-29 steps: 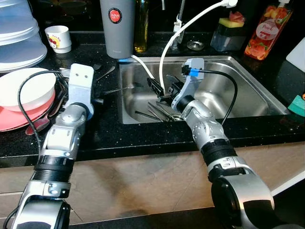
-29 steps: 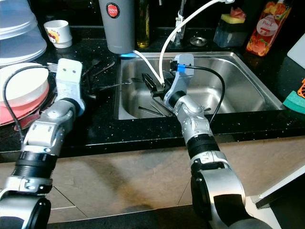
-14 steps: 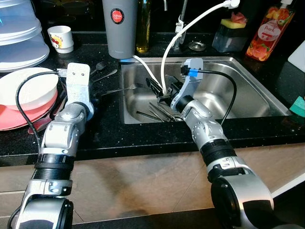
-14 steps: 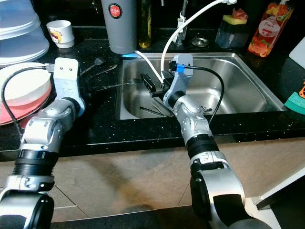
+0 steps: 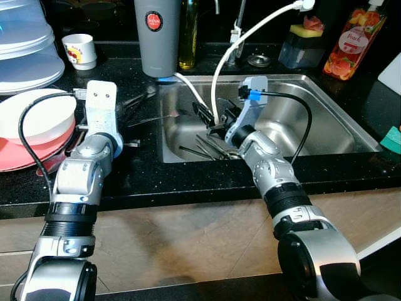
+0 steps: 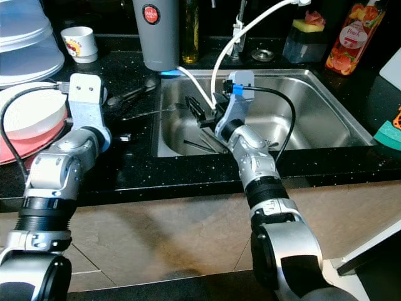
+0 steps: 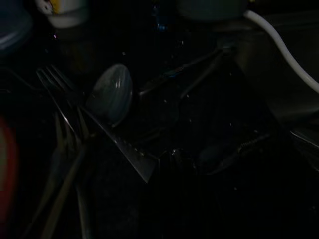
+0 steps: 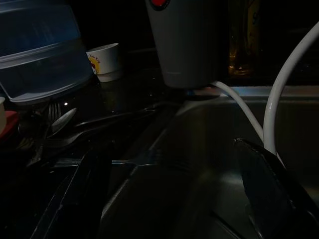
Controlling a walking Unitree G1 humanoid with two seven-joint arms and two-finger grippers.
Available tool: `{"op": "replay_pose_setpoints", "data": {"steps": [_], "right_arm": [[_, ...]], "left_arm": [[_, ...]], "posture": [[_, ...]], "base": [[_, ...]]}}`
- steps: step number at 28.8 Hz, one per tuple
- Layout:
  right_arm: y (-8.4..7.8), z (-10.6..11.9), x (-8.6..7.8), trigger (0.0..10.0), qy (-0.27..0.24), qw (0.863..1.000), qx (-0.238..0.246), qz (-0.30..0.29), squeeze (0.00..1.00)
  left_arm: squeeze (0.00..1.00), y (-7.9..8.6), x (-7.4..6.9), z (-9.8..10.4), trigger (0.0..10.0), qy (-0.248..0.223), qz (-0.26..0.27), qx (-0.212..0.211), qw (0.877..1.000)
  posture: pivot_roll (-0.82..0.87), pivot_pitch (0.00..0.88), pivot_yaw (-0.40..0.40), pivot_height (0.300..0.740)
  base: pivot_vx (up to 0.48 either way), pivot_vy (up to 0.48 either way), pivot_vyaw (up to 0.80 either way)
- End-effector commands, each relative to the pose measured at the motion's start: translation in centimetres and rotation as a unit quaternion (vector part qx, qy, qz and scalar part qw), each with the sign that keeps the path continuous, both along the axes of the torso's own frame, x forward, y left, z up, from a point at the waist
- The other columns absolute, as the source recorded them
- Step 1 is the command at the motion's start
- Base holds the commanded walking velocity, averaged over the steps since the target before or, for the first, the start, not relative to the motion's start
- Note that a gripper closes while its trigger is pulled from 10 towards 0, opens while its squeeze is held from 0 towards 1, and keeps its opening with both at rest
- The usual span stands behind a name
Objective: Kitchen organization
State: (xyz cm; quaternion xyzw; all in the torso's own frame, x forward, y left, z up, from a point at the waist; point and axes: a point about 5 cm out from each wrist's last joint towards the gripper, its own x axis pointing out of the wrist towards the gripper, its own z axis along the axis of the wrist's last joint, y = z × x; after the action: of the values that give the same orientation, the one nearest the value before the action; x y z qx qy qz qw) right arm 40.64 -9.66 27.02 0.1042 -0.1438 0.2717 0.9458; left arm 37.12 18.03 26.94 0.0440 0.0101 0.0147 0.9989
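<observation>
Several pieces of cutlery [image 5: 207, 147] lie in the bottom of the steel sink [image 5: 326, 125]. A fork [image 5: 156, 117] rests across the sink's left rim. My right gripper [image 5: 205, 118] hangs open over the sink, well above that cutlery; its two fingers [image 8: 75, 199] stand wide apart with nothing between them. My left gripper [image 5: 141, 97] reaches over the black counter left of the sink, above loose cutlery. The dim left wrist view picks out a spoon [image 7: 110, 93], forks [image 7: 60, 99] and a knife [image 7: 124, 149].
A grey tumbler [image 5: 155, 34] and an oil bottle [image 5: 188, 31] stand behind the sink; a white hose [image 5: 219, 69] arcs into it. White bowl [image 5: 31, 116] on a red plate [image 5: 25, 157], mug [image 5: 79, 50] and plastic containers [image 5: 25, 44] sit left. Soap bottle [image 5: 352, 41] is at back right.
My left gripper has barely moved, still over the fork and spoon on the counter. The right arm has stayed put over the sink.
</observation>
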Motion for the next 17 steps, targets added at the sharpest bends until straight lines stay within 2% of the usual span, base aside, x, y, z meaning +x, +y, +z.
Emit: {"op": "replay_pose_setpoints", "data": {"steps": [1, 5, 7, 12, 14, 15, 17], "right_arm": [[-0.1, 0.3, 0.0, 10.0, -0.004, 1.0, 0.006, 0.0, 0.0], [-0.1, 0.3, 0.0, 10.0, -0.005, 1.0, 0.008, 0.0, 0.0], [-0.2, 0.4, 0.0, 10.0, -0.005, 1.0, 0.01, 0.0, 0.0], [-0.2, 0.4, 0.0, 10.0, -0.006, 1.0, 0.011, 0.0, 0.0], [-0.2, 0.5, 0.0, 10.0, -0.007, 1.0, 0.013, -0.001, 0.0], [-0.2, 0.5, 0.0, 10.0, -0.007, 1.0, 0.013, -0.001, 0.0], [-0.3, 0.7, 0.0, 10.0, -0.01, 1.0, 0.02, -0.002, 0.0]], "left_arm": [[0.0, -0.4, -0.2, 0.7, 0.0, -0.021, 0.001, 0.019, 1.0], [0.0, -0.8, -0.4, 1.5, 0.0, -0.049, -0.003, 0.029, 0.998], [0.0, -1.2, -0.6, 2.3, 0.0, -0.08, -0.002, 0.037, 0.996], [0.0, -1.5, -0.7, 2.7, 0.0, -0.098, -0.006, 0.037, 0.994], [0.0, -2.3, -1.0, 3.8, 0.0, -0.149, -0.036, 0.019, 0.988], [0.0, -2.3, -1.0, 3.8, 0.0, -0.149, -0.036, 0.019, 0.988], [0.0, -3.7, -1.7, 4.7, 0.0, -0.194, -0.122, -0.09, 0.969]], "posture": [[-0.01, 0.169, -0.035, 0.74], [-0.01, 0.171, -0.034, 0.74], [-0.01, 0.171, -0.034, 0.74], [-0.01, 0.171, -0.034, 0.74], [-0.01, 0.171, -0.034, 0.74], [-0.01, 0.171, -0.034, 0.74], [-0.01, 0.171, -0.031, 0.74]], "base": [[0.0, 0.0, 0.0], [0.0, 0.0, 0.0], [0.0, 0.0, 0.0], [0.0, 0.0, 0.0], [0.0, 0.0, 0.0], [0.0, 0.0, 0.0], [0.0, 0.0, 0.0]]}}
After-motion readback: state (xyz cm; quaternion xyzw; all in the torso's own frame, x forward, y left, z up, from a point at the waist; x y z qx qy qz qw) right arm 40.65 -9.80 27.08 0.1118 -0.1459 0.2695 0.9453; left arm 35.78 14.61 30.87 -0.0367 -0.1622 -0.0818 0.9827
